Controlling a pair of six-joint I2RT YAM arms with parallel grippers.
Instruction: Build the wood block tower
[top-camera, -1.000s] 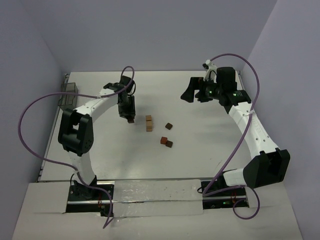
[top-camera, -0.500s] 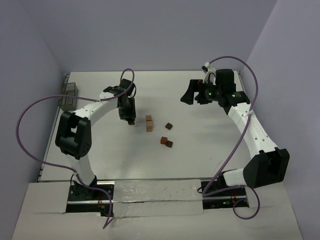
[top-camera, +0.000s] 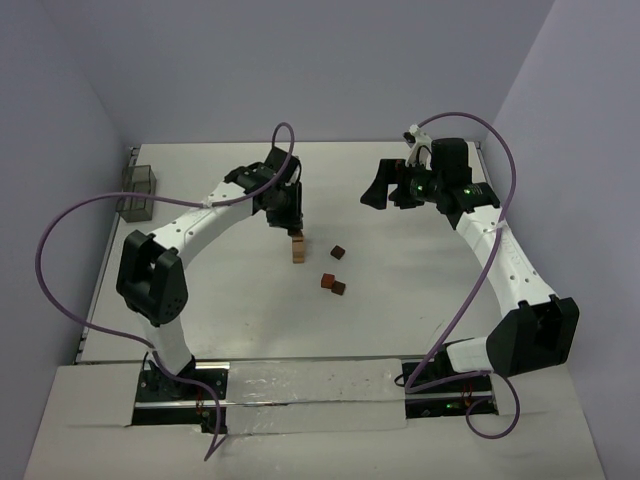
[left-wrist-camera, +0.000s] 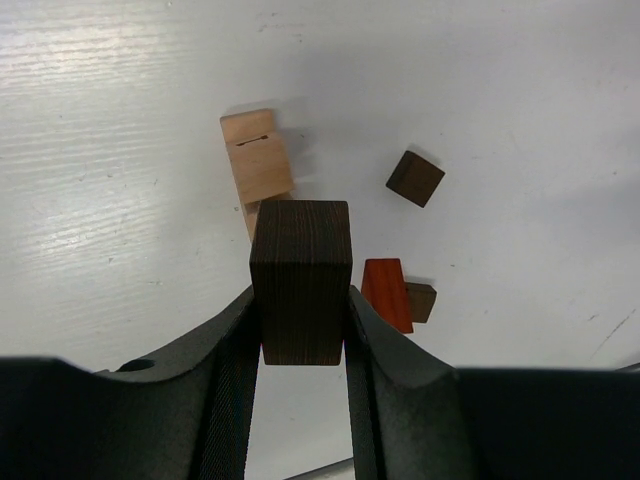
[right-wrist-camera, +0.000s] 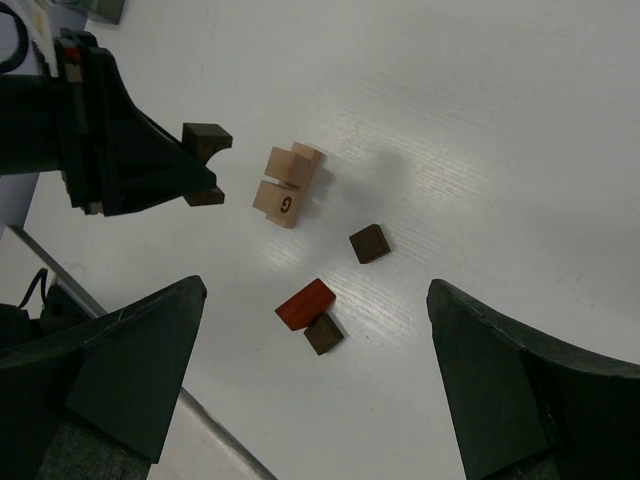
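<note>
Top view: on a white table (top-camera: 200, 300), the wood block tower (top-camera: 298, 250) is a short stack of light tan blocks near the middle. The left gripper (top-camera: 296, 231) hangs directly over the tower, its jaws pinching a dark brown block (top-camera: 297, 237). A dark cube (top-camera: 338, 252) sits just right of the tower. A reddish block (top-camera: 326, 281) and a small brown block (top-camera: 338, 288) touch each other, nearer the arm bases than the tower. The right gripper (top-camera: 378, 190) is well to the tower's right, jaws spread wide and empty. A see-through box (top-camera: 138, 193) stands far to the tower's left.

Left wrist view: the held block shows fine vertical grain between the two black fingers (left-wrist-camera: 232, 345). The tower's top face carries a thin dark line. No writing is readable.

Right wrist view: only here, a dark letter "G" shows on the tower's side.
</note>
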